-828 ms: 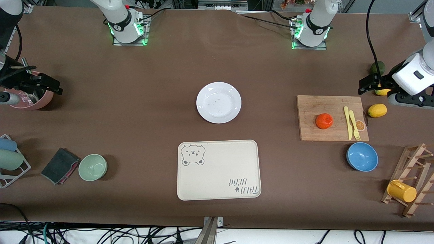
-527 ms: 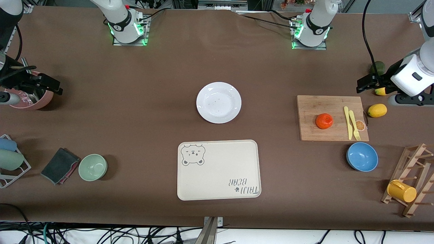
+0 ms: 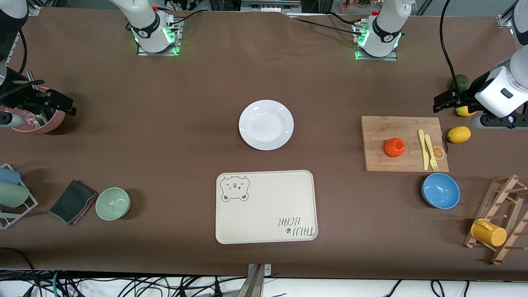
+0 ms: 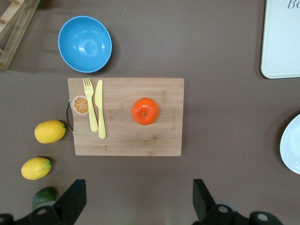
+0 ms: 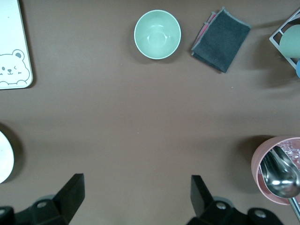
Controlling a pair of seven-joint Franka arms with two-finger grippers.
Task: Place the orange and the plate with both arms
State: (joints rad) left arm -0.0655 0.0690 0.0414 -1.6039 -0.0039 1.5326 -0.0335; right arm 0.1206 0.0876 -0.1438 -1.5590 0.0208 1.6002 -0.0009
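The orange (image 3: 394, 147) rests on a wooden cutting board (image 3: 379, 128) toward the left arm's end of the table. In the left wrist view the orange (image 4: 145, 111) lies mid-board. The white plate (image 3: 266, 124) sits bare at the table's middle, its rim showing in both wrist views (image 4: 293, 145) (image 5: 3, 164). My left gripper (image 3: 440, 103) (image 4: 138, 192) hangs open over bare table beside the board, holding nothing. My right gripper (image 3: 66, 106) (image 5: 136, 185) waits open and unladen over bare table beside a pink cup (image 3: 41, 119).
A cream bear-print tray (image 3: 264, 214) lies nearer the front camera than the plate. A yellow knife and fork (image 3: 427, 148) lie on the board. Two lemons (image 3: 458, 134), a dark green fruit (image 3: 458, 81), blue bowl (image 3: 440, 190), mug rack (image 3: 505, 214), green bowl (image 3: 113, 203) and cloth (image 3: 73, 201) stand around.
My left gripper has barely moved, still open. The right arm and all objects have stayed put.
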